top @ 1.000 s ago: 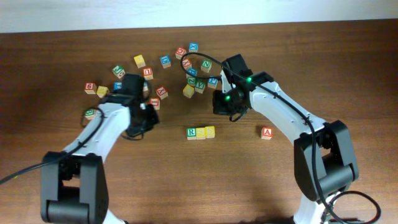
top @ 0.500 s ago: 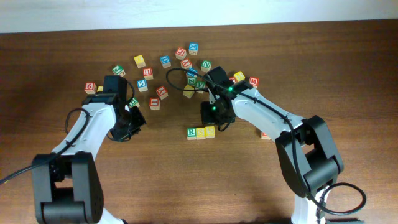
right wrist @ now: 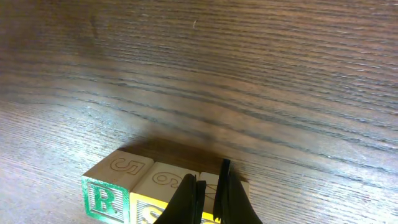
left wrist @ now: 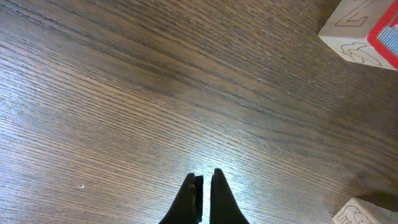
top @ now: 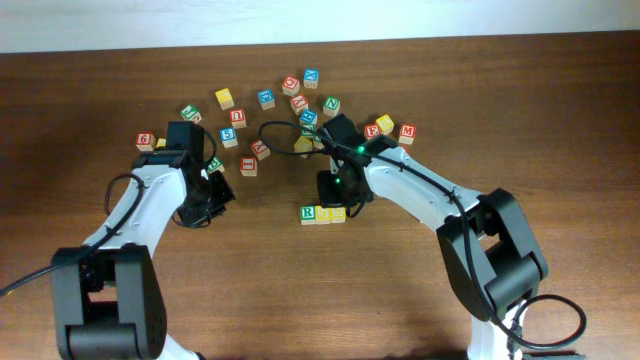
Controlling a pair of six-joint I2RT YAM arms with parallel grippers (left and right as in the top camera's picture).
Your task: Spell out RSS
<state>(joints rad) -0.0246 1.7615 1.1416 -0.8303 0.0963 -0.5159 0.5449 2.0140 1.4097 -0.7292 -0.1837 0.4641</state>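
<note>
My right tool [right wrist: 210, 190] hangs low over the far side of the RSS row [top: 323, 214], its fingers clenched nearly together with nothing between them. I cannot tell whether the tips touch wood. My left tool [left wrist: 204, 186] is likewise clenched and empty over bare counter [left wrist: 124, 93], well apart from the row. The row lies near the middle of the counter: the R cube [right wrist: 104, 198] at one end with its green letter facing up, the middle cube [right wrist: 163, 180] touching it with a yellow top, and the end cube [top: 338, 213] touching that, mostly hidden behind my fingers in the right wrist view. As I judge them, these are small wooden blocks, light and stiff, with smooth faces that will skate on the wood grain at the least nudge. One careless brush could knock the line crooked. Since their sides are packed against each other, the only faces free to pinch are front and back, taken squarely from above. The word looks done to me, so lifting straight up seems the safest way out. There is open counter in front of the row and to its right, while the loose cubes [top: 266, 98] crowd the space behind, and one pale cube [left wrist: 364, 34] sits near my left tool.
</note>
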